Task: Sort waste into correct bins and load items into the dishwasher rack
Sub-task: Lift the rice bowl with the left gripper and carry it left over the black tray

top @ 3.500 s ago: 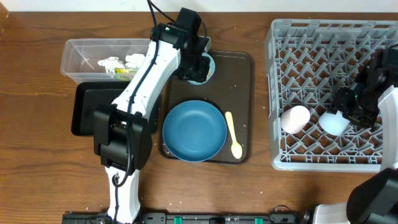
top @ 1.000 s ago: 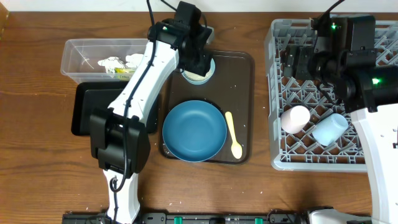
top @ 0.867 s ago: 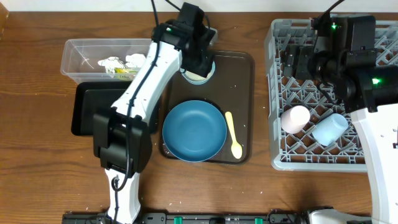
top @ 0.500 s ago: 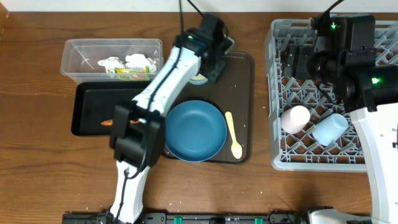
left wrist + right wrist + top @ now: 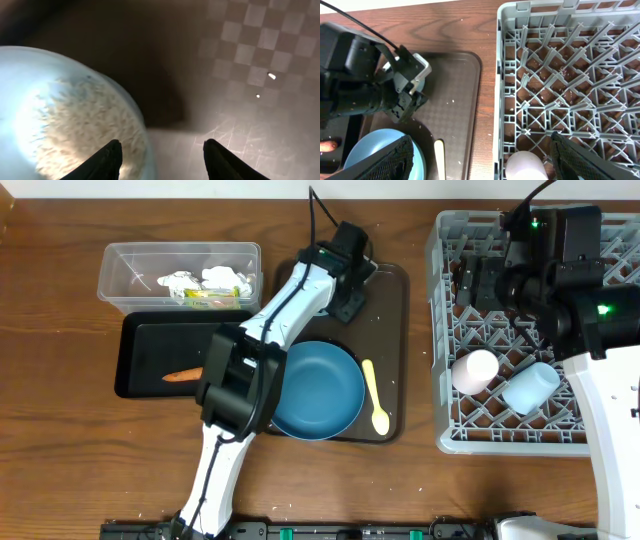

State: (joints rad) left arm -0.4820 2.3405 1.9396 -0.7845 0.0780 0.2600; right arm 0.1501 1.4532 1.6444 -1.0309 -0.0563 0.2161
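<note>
left: rear tub (image 5: 180, 248) holds tissue (image 5: 218, 276), front tub (image 5: 150, 350) holds carrot stick (image 5: 182, 376) | middle: tray (image 5: 390, 310) carries plate (image 5: 320, 385), spoon (image 5: 375, 395) right of it, bowl (image 5: 30, 80) behind | right: rack (image 5: 437, 330) holds left cup (image 5: 475, 370), right cup (image 5: 530, 388)

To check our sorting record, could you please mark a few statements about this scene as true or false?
1. The orange stick lies in the black tub. True.
2. The blue plate stands in the rack. False: it lies on the brown tray.
3. The pink cup and the light blue cup are in the rack. True.
4. The bowl is empty. False: it holds rice.
5. The spoon is in the clear tub. False: it lies on the tray beside the plate.
</note>
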